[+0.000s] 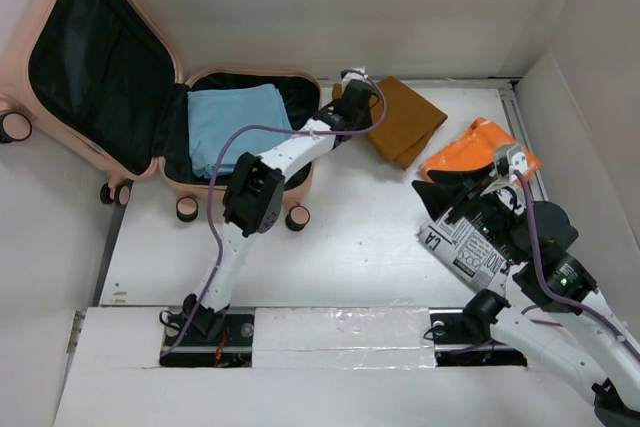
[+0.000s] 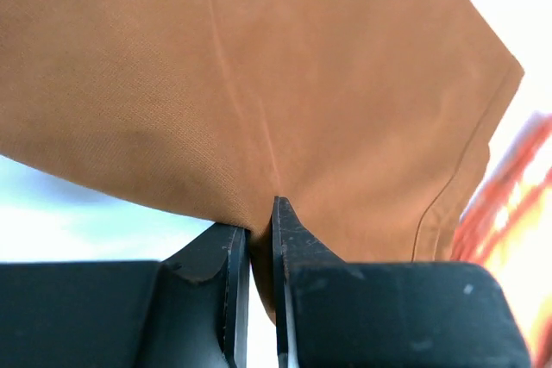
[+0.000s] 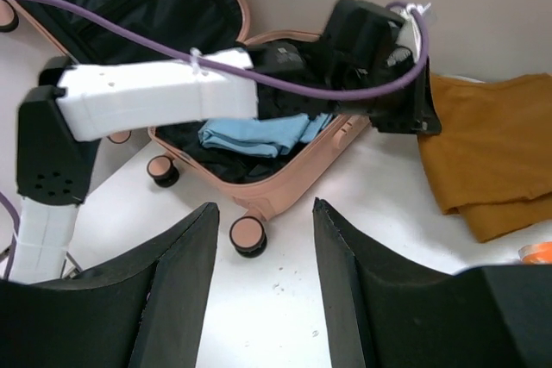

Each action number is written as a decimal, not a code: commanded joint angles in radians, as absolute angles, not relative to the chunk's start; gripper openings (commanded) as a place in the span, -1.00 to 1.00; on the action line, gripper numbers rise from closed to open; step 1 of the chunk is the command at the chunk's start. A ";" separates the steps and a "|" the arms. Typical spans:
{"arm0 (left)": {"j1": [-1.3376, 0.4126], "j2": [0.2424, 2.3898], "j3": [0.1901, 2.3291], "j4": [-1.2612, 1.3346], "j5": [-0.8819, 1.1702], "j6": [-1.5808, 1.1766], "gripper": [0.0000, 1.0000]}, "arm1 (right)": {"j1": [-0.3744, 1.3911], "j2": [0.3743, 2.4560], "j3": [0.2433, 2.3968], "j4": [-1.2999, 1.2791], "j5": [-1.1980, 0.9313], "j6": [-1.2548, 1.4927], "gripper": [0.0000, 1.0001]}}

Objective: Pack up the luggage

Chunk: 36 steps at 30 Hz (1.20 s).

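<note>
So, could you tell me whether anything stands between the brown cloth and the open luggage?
Nothing visible does. The left gripper pinches the edge of the brown cloth beside the luggage; only the shell's raised rim lies between them. The case lies open, and a blue cloth lies inside.

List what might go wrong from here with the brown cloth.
1. The left gripper pinches only the edge of the brown cloth, so the fold may open or slip free when lifted.
2. The luggage lies open right beside it; cloth dragged over the rim might snag and shift the case.
3. The blue cloth fills much of that half, so the brown one may overhang.
</note>
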State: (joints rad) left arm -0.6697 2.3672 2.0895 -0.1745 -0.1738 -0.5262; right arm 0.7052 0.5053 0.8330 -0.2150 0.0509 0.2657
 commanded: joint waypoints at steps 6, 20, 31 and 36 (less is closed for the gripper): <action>-0.546 2.054 2.160 -0.287 -0.028 -0.210 -1.00 | 0.699 0.537 0.845 -0.134 0.012 0.252 0.08; -0.134 1.810 1.832 -0.287 0.057 -0.245 -1.00 | 0.699 0.537 0.836 -0.123 -0.018 0.252 0.08; 0.061 1.798 1.569 -0.235 -0.154 -0.279 -1.00 | 0.699 0.494 0.781 -0.126 -0.029 0.270 0.08; 0.072 1.800 1.569 -0.278 -0.253 -0.331 -0.10 | 0.699 0.472 0.770 -0.146 0.001 0.270 0.08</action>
